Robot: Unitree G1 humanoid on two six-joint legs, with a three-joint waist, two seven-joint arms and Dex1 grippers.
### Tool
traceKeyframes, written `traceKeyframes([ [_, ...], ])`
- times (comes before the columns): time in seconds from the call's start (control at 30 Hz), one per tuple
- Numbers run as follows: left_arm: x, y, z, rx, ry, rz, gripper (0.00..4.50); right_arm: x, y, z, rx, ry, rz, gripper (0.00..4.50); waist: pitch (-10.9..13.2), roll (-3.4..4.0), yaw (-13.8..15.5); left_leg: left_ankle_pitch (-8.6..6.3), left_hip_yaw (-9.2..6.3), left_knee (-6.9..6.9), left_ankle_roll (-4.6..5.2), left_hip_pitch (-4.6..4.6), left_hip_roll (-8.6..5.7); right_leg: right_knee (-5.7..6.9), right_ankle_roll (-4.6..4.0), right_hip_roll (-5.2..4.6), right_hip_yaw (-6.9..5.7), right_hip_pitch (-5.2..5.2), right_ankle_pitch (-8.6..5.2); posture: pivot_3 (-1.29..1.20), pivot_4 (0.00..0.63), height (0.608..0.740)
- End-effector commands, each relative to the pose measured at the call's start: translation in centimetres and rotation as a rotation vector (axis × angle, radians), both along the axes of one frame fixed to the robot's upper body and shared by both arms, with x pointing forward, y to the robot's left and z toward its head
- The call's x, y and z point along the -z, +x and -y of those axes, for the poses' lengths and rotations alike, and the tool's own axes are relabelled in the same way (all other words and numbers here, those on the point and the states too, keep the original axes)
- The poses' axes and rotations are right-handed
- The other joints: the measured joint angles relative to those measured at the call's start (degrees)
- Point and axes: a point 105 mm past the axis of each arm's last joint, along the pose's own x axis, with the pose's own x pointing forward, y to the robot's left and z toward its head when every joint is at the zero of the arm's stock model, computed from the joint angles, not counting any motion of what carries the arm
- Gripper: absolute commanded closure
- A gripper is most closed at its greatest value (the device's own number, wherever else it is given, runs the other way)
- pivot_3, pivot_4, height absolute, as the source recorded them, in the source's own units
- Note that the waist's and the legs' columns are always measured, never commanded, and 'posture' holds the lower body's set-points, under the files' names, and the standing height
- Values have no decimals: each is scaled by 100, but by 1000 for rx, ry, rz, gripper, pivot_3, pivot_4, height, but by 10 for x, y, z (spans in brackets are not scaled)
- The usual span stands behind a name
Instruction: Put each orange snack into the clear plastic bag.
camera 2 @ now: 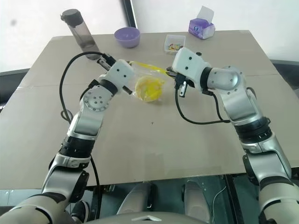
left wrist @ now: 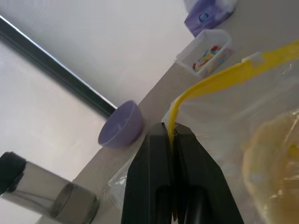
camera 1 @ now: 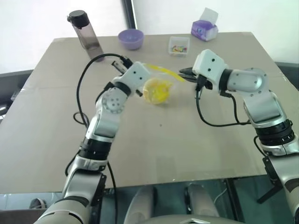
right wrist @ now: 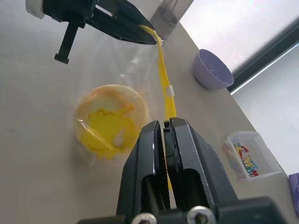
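Tabletop [camera 1: 187,140]: bagged orange snack [camera 1: 157,91] blurred.

Both eye views look forward and down from the head over the whole desk [camera 1: 196,154] to its far edge. Each wrist view looks close along its own fingers; both share the purple bowl [left wrist: 122,130] near the far edge.

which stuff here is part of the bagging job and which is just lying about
Part of the job:
- snack, inside the bag
- bag, held up by its yellow strip
- left gripper, shut on the strip
- right gripper, shut on the strip

Lying about:
- bottle
- purple bowl
- clear box
- tissue pack
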Motion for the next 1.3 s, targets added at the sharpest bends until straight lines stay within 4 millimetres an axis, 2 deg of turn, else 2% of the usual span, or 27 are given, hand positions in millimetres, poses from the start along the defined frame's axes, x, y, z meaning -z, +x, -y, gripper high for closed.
traceKeyframes([
  [0.03,-25,-19,24,137,-23,107,4500,-15,-5,0,-12,26,56,4306,0,0,0,0,0,0,0,0,0,0,0,0,0,0,0,0,150,740],
  [0.23,-36,-7,29,105,-97,120,4500,-32,5,23,70,39,97,4306,1,-1,5,0,2,0,0,1,-1,1,0,1,1,0,0,0,150,740],
  [0.37,-63,5,48,128,-123,186,4500,-52,15,46,161,54,163,4306,2,-4,37,0,0,2,0,0,-4,0,0,0,-2,2,0,0,150,740],
  [0.5,-71,7,50,144,-149,213,4500,-57,16,51,182,71,178,4306,2,-4,-20,0,3,-7,0,-1,-4,-6,0,-1,0,0,0,0,150,740],
  [0.57,-62,4,52,170,-136,192,4500,-55,14,50,177,84,164,4306,2,-3,-57,0,13,-22,0,3,-2,-6,0,0,12,-7,0,0,150,740],
  [0.67,-34,-3,52,203,-82,121,4500,-46,9,45,149,90,119,4306,2,-2,-74,0,15,-29,0,7,2,-4,0,3,15,-12,0,0,150,740],
  [0.73,-14,-8,47,208,-48,67,4500,-39,4,41,127,96,79,4306,2,-2,-80,0,15,-28,0,6,2,-5,0,3,15,-12,0,0,150,740],
  [0.83,4,-14,35,191,-25,7,4500,-28,-4,35,88,99,9,4306,2,-2,-60,0,15,-24,0,3,1,-5,0,1,16,-12,0,0,150,740],
  [0.97,9,-16,23,156,-14,-12,4500,-17,-14,24,47,117,-49,4306,2,-2,-5,0,9,-16,0,3,1,-1,0,2,11,-9,0,0,150,740],
  [1.13,1,-16,24,153,-17,6,4500,-11,-21,2,-16,133,-70,4306,1,-2,-1,0,6,-10,0,3,-1,-1,0,1,8,-4,0,0,150,740],
  [1.27,-1,-18,27,171,-2,18,4500,-5,-15,-5,-18,89,-36,4306,1,-2,-6,0,4,-10,0,3,-1,0,0,2,6,-4,0,0,150,740],
  [1.3,-1,-19,27,172,1,17,4500,-5,-14,-5,-15,92,-31,4078,1,-2,-7,0,5,-10,0,3,-1,0,0,1,6,-4,0,0,150,740],
])
